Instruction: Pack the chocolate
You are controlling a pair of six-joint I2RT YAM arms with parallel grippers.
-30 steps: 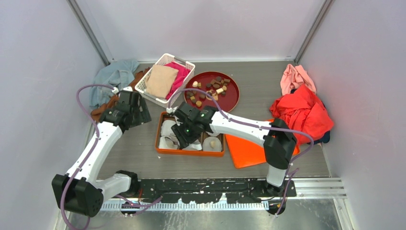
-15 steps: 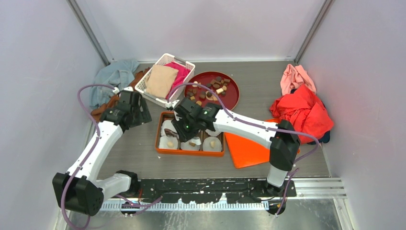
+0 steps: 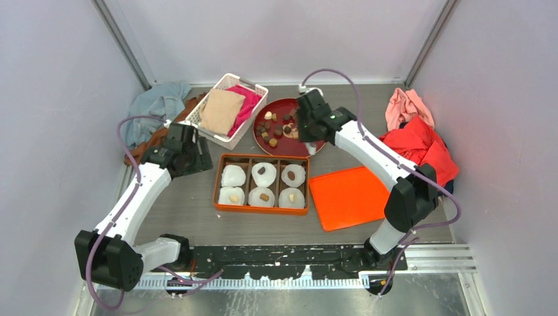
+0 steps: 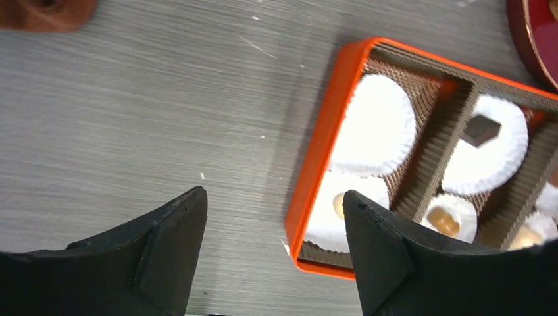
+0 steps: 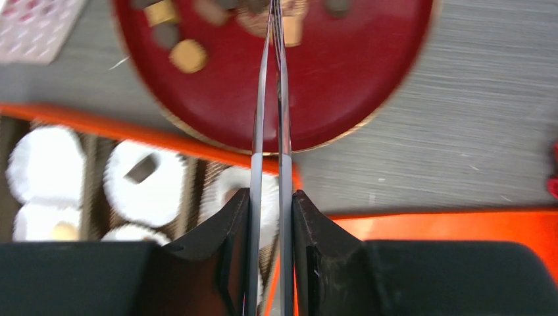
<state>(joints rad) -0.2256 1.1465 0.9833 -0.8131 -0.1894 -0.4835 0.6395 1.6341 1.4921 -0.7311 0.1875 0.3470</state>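
Observation:
Chocolate pieces (image 3: 275,129), dark, tan and cream, lie on a red plate (image 3: 314,141), also in the right wrist view (image 5: 368,79). An orange box (image 3: 219,187) holds six white paper cups. Five cups hold one piece each; the far left cup (image 3: 231,175) holds none. My right gripper (image 3: 306,128) is shut on metal tweezers (image 5: 273,99), their tips over pieces at the plate's far side. My left gripper (image 3: 191,155) is open and empty, low over the table by the box's left wall (image 4: 316,164).
An orange lid (image 3: 349,197) lies right of the box. A white basket (image 3: 227,108) with cloths stands left of the plate. A blue cloth (image 3: 158,105) lies far left. Red (image 3: 414,155) and pink (image 3: 408,105) cloths lie at the right.
My right arm has swung from over the orange box back and right to the red plate, uncovering the cups. My left arm has hardly moved.

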